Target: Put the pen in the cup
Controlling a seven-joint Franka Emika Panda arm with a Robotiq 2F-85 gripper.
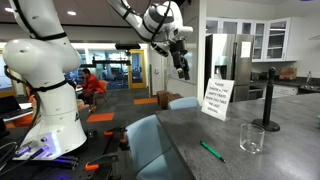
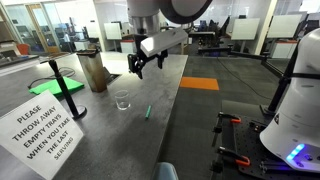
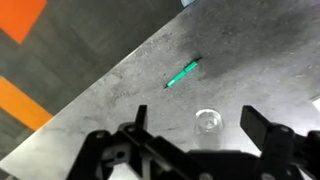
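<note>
The thin green pen (image 1: 212,152) lies flat on the grey countertop, also seen in an exterior view (image 2: 147,111) and in the wrist view (image 3: 182,74). The clear cup (image 1: 252,137) stands upright a short way from it, empty; it shows in an exterior view (image 2: 122,101) and in the wrist view (image 3: 209,121). My gripper (image 1: 182,71) hangs high above the counter, open and empty, also in an exterior view (image 2: 138,68). In the wrist view its two fingers (image 3: 197,125) stand wide apart with the cup far below between them.
A black pole on a round base (image 1: 271,100) stands behind the cup. A white paper sign (image 1: 216,98) stands on the counter. A brown container (image 2: 94,70) and a green flat item (image 2: 62,87) sit further along. The counter edge (image 2: 180,90) drops to the floor.
</note>
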